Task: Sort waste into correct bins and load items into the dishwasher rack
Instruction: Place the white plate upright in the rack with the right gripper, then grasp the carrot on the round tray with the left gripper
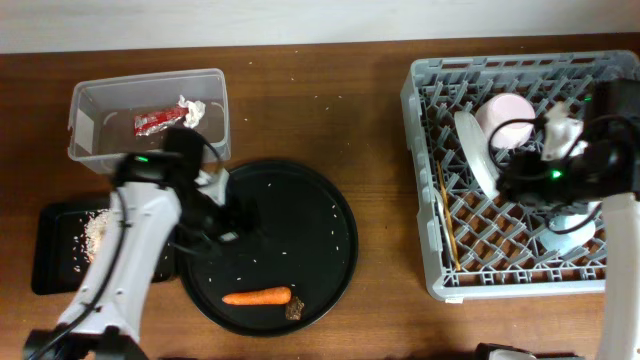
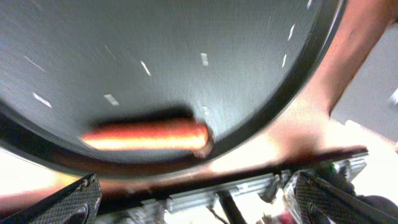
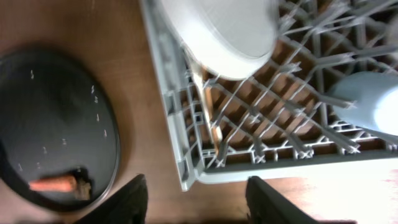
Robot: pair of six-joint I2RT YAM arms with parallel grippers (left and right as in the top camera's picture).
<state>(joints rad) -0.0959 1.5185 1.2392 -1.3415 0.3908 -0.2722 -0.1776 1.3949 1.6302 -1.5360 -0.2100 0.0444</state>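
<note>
An orange carrot (image 1: 256,297) and a small brown crumb (image 1: 295,310) lie at the front of the round black tray (image 1: 320,220). My left gripper (image 1: 232,215) is open and empty over that tray's left part. Its wrist view shows the carrot (image 2: 149,135) ahead of the open fingers (image 2: 199,198). The clear tub (image 1: 85,110) holds a red wrapper (image 1: 158,121) and a white tissue (image 1: 190,108). The black rectangular tray (image 1: 50,260) holds rice (image 1: 97,230). The grey rack (image 1: 425,100) holds a plate (image 1: 476,150), a pink bowl (image 1: 505,118), a blue cup (image 3: 367,102) and a chopstick (image 1: 447,225). My right gripper (image 1: 505,180) is open and empty above the rack.
The right wrist view shows the rack's front left corner (image 3: 180,155), bare wooden table beside it, and the round tray (image 3: 50,106) with the carrot (image 3: 53,184). Scattered rice grains lie on the round tray. The left arm covers part of the black rectangular tray.
</note>
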